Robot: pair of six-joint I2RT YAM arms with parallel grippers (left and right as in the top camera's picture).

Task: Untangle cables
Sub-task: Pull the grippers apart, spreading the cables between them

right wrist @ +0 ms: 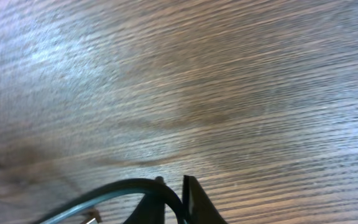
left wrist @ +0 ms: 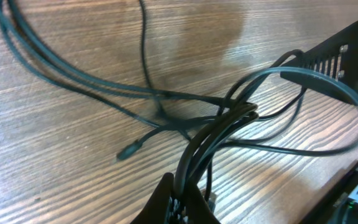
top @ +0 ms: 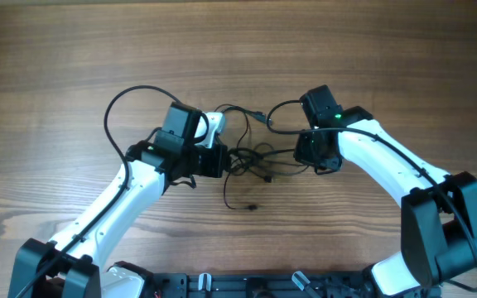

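The cables (top: 251, 159) lie as a loose dark knot on the wooden table between my two grippers. One strand trails toward the front and ends in a small plug (top: 251, 206). My left gripper (top: 224, 160) sits at the knot's left side. In the left wrist view it (left wrist: 185, 202) is shut on a bundle of several cables (left wrist: 219, 127), and other strands fan out across the wood to a plug tip (left wrist: 126, 151). My right gripper (top: 311, 157) is at the knot's right side. In its wrist view the jaws (right wrist: 182, 208) pinch one arching cable (right wrist: 123, 186).
The right arm's black housing (left wrist: 347, 50) stands close behind the tangle in the left wrist view. Thicker black arm cables loop above each wrist (top: 127, 103). A black frame (top: 247, 285) runs along the table's front edge.
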